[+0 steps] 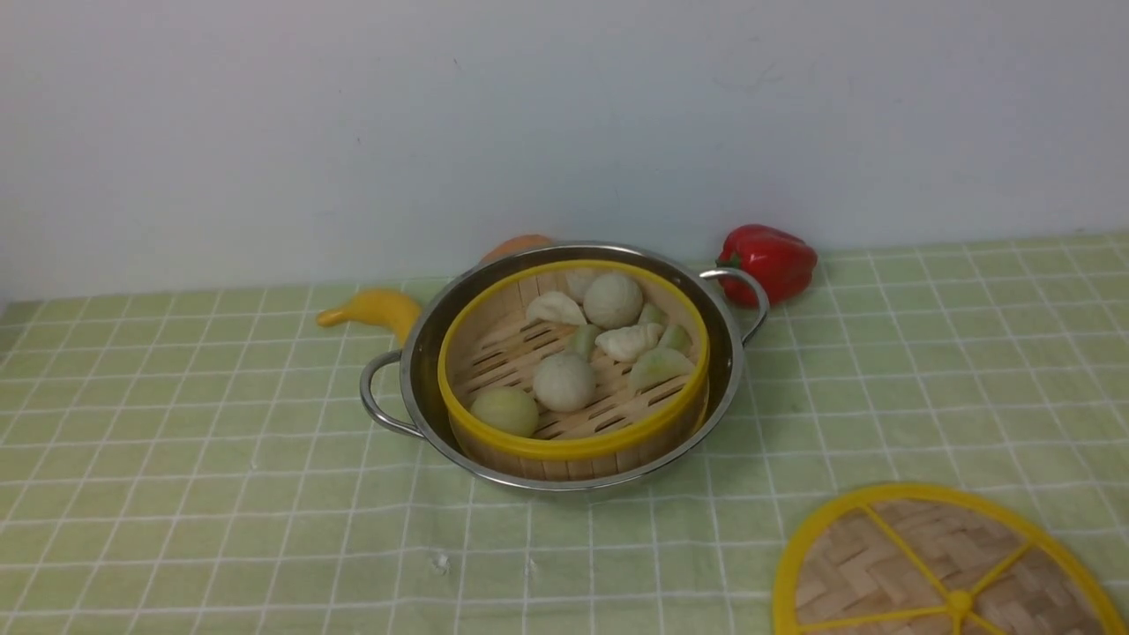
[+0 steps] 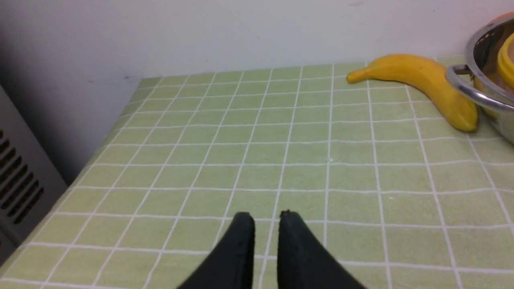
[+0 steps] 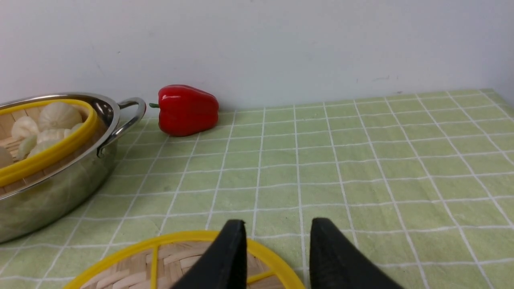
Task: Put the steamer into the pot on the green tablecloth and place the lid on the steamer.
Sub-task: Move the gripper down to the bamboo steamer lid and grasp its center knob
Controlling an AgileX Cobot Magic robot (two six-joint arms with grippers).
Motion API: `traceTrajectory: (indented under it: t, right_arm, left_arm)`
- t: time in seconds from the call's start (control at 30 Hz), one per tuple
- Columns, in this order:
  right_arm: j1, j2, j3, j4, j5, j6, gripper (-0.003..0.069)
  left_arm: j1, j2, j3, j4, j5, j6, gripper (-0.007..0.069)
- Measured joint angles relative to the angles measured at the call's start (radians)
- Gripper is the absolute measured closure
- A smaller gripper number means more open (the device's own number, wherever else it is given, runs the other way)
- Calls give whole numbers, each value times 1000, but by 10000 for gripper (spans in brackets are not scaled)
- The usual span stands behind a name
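Confirm steamer (image 1: 573,447) seated inside pot (image 1: 732,370) on green tablecloth (image 1: 220,459) — first step judged complete. Locate lid (image 1: 935,573) flat on that cloth, front-right of pot, clear for pickup. Note right pincer (image 3: 277,222) partly open, empty, poised over lid rim; left pincer (image 2: 265,215) barely parted, empty, left of pot.

**A:** What was behind the setup, anything interesting?

**B:** Nah, just a plain off-white wall (image 1: 564,115) across the full width, matte, with a couple of faint marks (image 3: 385,78). The light was soft and even, no harsh shadows. Only the far left corner (image 2: 44,68) went darker grey, and a grey panel (image 2: 20,172) with vent slots stood down there.
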Motion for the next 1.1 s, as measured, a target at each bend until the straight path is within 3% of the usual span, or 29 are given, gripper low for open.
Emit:
traceTrajectory:
  t: [1.1]
  right_arm:
    - [0, 0, 0, 17, -38, 27, 416]
  left_arm:
    - [0, 0, 0, 0, -3, 0, 508]
